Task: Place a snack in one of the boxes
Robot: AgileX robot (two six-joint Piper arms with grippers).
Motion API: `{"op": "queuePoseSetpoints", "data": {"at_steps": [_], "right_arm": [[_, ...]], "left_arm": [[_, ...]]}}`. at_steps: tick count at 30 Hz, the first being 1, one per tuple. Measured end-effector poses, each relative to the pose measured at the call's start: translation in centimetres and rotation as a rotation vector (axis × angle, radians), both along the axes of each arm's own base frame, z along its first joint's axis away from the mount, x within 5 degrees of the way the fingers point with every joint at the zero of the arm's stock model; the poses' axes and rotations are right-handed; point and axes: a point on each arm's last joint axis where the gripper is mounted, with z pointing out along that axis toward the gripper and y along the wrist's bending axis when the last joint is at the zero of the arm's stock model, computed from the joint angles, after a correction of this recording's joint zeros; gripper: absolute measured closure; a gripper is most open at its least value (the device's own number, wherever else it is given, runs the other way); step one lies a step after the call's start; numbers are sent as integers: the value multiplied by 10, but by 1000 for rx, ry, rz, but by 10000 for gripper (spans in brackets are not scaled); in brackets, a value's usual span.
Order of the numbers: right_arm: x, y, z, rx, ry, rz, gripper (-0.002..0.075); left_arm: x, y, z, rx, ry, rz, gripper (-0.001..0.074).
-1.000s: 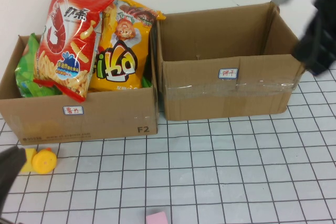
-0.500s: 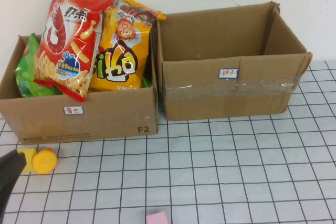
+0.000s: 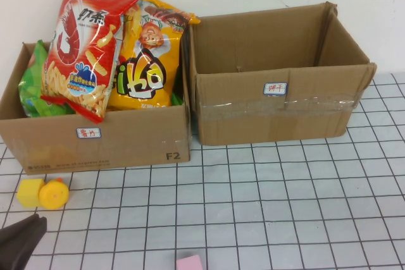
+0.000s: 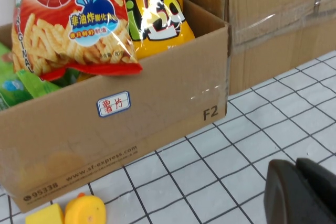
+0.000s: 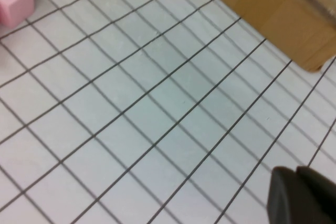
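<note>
A red shrimp-stick snack bag, a yellow snack bag and a green bag stand in the left cardboard box. The right cardboard box looks empty inside. My left gripper is at the table's near left corner, shut and empty. Its wrist view shows its tips together over the grid mat, in front of the left box and the red bag. My right gripper is out of the high view. Its wrist view shows it shut and empty above the mat.
A yellow block and yellow round toy lie in front of the left box, close to my left gripper. A pink block lies at the near edge and also shows in the right wrist view. A white wall stands behind the boxes.
My right arm has left the high view from the upper right. My left gripper has drawn back toward the near left corner, uncovering the yellow toy.
</note>
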Motion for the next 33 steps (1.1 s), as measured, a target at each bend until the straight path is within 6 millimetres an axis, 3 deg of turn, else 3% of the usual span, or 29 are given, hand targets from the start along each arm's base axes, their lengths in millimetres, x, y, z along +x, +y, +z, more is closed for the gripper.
{"op": "queuePoseSetpoints", "data": {"at_steps": [5, 24, 33], "right_arm": [[-10, -5, -16, 17, -10, -8, 726], [-13, -4, -18, 38, 21, -6, 726], [-13, -4, -19, 40, 24, -6, 726]], "left_arm": [[-1, 0, -2, 3, 19, -6, 736], [-5, -1, -18, 45, 124, -32, 736], [-37, 13, -36, 157, 24, -41, 736]]}}
